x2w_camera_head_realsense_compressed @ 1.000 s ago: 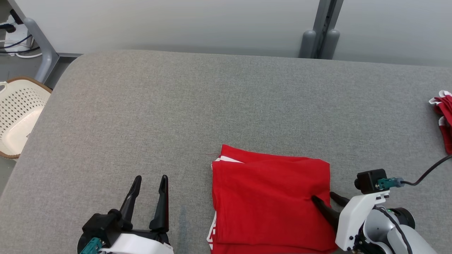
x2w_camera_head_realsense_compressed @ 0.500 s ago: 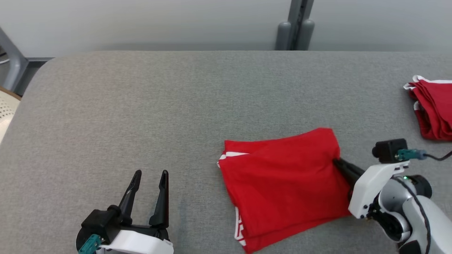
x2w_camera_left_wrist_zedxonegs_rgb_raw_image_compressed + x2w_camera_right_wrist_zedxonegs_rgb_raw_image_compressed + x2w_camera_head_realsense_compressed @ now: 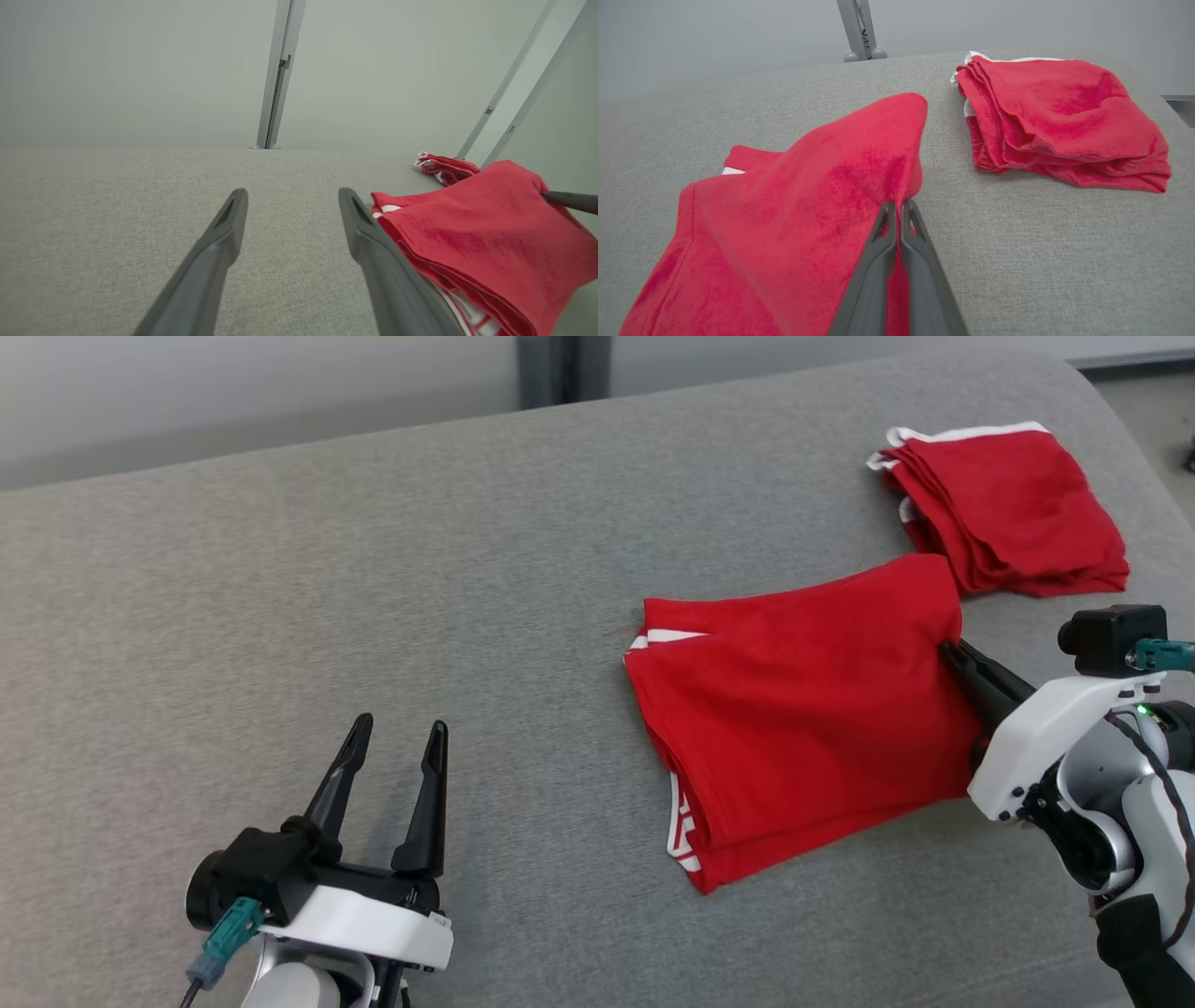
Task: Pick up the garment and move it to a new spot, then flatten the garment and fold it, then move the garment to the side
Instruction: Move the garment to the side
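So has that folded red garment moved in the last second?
Yes. The folded red garment, pinched by the right hand, has slid to the robot's right: its corner now nearly reaches the pile of red clothes, which lay well apart before.

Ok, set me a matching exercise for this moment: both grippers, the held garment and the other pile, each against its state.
Things:
1. left gripper
2. right gripper
3. folded red garment
4. stack of red garments

States:
A. lies apart from both grippers
B. pinched at one edge, that edge lifted
C. jaws open, nothing between them
D. jaws shut on cloth

Pairs: 1-C, 2-D, 3-B, 4-A
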Robot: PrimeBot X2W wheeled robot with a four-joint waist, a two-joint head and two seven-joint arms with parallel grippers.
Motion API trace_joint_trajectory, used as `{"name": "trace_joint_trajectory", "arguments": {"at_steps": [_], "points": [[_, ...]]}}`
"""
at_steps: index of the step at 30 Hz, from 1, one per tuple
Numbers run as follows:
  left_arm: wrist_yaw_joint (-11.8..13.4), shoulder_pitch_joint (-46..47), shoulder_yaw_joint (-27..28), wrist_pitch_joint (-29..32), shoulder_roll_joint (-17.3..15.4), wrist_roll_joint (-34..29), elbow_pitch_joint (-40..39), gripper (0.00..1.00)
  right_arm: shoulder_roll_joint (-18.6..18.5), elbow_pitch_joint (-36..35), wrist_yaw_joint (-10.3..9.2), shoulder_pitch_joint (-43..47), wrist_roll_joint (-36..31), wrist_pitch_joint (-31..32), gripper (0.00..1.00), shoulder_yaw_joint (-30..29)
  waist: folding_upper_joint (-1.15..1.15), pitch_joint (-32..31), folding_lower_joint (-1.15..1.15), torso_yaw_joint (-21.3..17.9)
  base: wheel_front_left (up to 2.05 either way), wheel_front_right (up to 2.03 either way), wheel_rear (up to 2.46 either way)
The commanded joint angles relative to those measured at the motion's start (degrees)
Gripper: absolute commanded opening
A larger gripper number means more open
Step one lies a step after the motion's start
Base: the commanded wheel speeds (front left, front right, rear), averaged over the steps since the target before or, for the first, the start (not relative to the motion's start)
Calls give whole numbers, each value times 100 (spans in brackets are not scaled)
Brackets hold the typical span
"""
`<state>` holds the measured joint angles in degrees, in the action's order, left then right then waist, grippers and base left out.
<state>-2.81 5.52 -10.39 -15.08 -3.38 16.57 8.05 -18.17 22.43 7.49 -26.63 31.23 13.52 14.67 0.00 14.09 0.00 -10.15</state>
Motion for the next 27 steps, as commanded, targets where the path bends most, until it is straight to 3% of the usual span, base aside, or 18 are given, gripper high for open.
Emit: {"name": "trace_joint_trajectory", "arguments": {"at_steps": [1,5,10,27], "points": [[-30,126,21,-10,-68,-45,-1,100,30,-25,1,-103,-36,-55,0,-9,0,334,0,-479,0,0,0],[-58,279,-1,-10,-104,-119,12,100,114,32,1,-291,-49,-164,0,53,0,503,0,-772,0,0,0],[-80,369,-22,-10,-127,-160,39,100,185,134,1,-519,-56,-274,0,152,0,569,0,-856,0,0,0],[-43,263,0,-10,-16,5,56,100,-124,582,1,-1757,-232,-61,0,-14,0,227,0,-29,0,0,0]]}}
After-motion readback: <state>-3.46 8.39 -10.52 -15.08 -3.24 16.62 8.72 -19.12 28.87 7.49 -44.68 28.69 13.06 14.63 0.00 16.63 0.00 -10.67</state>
